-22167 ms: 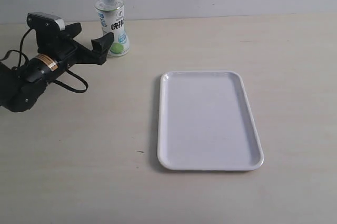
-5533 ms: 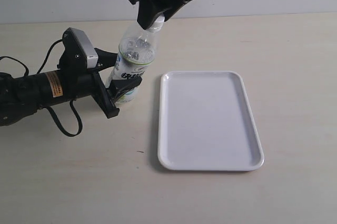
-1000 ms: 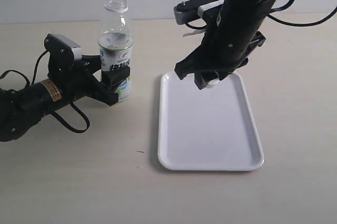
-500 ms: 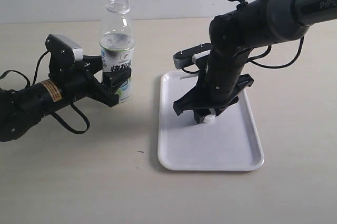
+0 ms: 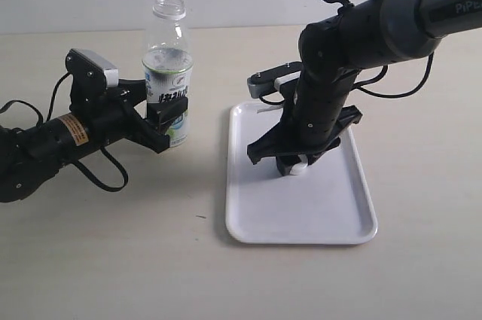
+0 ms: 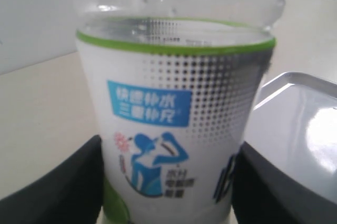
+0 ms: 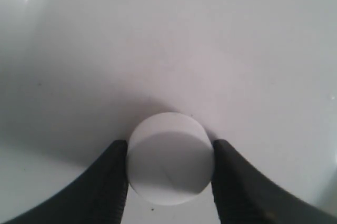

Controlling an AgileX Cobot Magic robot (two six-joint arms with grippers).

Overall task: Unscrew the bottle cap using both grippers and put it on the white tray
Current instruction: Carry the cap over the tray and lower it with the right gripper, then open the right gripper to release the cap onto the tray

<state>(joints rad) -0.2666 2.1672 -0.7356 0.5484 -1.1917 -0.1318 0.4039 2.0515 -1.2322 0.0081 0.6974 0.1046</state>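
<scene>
The clear bottle [image 5: 167, 79] stands upright and uncapped on the table left of the white tray [image 5: 331, 214]. My left gripper [image 5: 167, 120] is shut on its labelled lower body [image 6: 174, 124], one black finger on each side. The right gripper [image 5: 295, 167] is low over the tray's middle, shut on the white bottle cap [image 5: 299, 169]. In the right wrist view the cap [image 7: 169, 158] sits between the two black fingers, right at the tray's glossy surface [image 7: 174, 34]; whether it touches the tray is unclear.
The tray's near rim [image 5: 297, 239] lies towards the table's front. The right arm [image 5: 354, 41] reaches over the tray's far end. The left arm's cable [image 5: 105, 181] loops on the table beside the bottle. A corner of the tray [image 6: 300, 113] shows beside the bottle.
The right gripper has come down with the cap from above the tray's far end to just over its middle. The left gripper and bottle have moved nearer the table's front.
</scene>
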